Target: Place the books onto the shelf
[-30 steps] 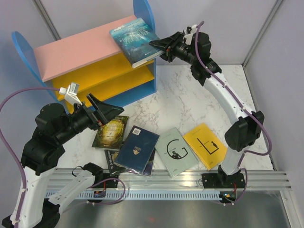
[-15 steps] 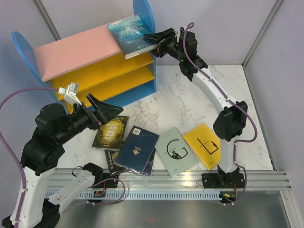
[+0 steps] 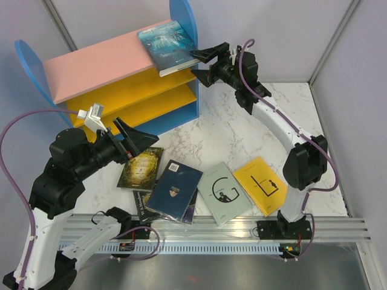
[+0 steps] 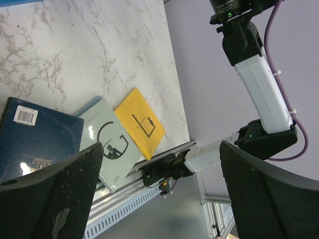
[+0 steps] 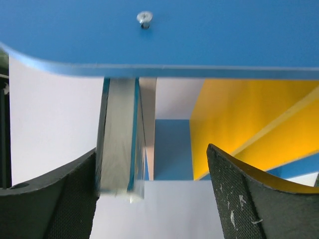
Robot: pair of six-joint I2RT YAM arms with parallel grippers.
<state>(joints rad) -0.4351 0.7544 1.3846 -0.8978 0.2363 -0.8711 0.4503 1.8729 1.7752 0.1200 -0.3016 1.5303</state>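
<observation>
A: Start at the near edge. What lies on the table [image 3: 242,133]?

B: Five books, all flat. From the left there is the green-gold book [image 3: 141,169], then the navy book [image 3: 174,190] lying partly over a black book [image 3: 140,203]. After those come the grey book [image 3: 224,193] and the yellow book [image 3: 261,184], edges meeting, nearer the right arm's base.

A: And the left gripper [image 3: 134,140]?

B: Its jaws are spread wide with nothing in them. It hangs over the far edge of the green-gold book, just left of the navy one. That book's long axis runs roughly near to far, so I'd judge its short far edge is the one facing the fingers.

A: So the left arm is nearer the pile?

B: By a good way. The right gripper [image 3: 204,64] is up at the shelf [image 3: 181,15], well apart from everything on the table.

A: How does it stand there?

B: Jaws wide, gripping nothing. The teal book [image 3: 169,45] lies flat on the pink top [image 3: 97,66] at its right end, with its near right corner overhanging the board. The gripper sits just to the right of that corner. In the right wrist view the book's edge stands between the fingers. It is close by the one on the left of that view, with a clear gap to the other. Whether it touches, I cannot tell.

A: Then one book is up and five are not yet.

B: That's my reading, and the left arm looks best placed for the next one.
</observation>
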